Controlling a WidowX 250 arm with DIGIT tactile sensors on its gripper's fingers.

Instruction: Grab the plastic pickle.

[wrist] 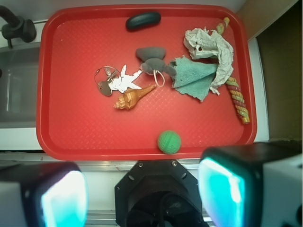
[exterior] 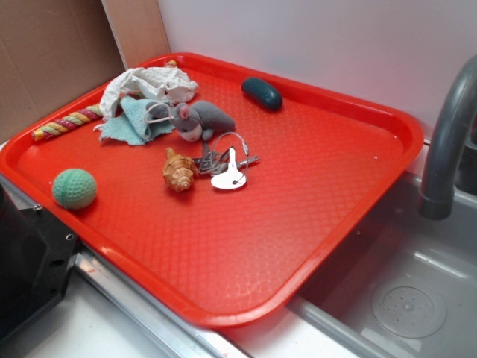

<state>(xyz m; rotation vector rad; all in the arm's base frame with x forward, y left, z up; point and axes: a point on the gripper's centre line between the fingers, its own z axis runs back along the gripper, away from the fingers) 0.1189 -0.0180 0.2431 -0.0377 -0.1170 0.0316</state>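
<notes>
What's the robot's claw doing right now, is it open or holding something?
Gripper: open, holding nothing. It sits off the near edge of the red tray; the plastic pickle lies untouched at the far edge.

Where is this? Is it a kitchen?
Probably a play kitchen counter: a grey faucet curves over a sink with a drain, and the red tray beside it holds toys like a plastic pickle.

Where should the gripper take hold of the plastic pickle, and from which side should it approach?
Probably from above, closing across the narrow middle of the plastic pickle. It lies flat by the far rim of the red tray, so that rim crowds one side. It is a smooth oval, so its ends would likely slip.
</notes>
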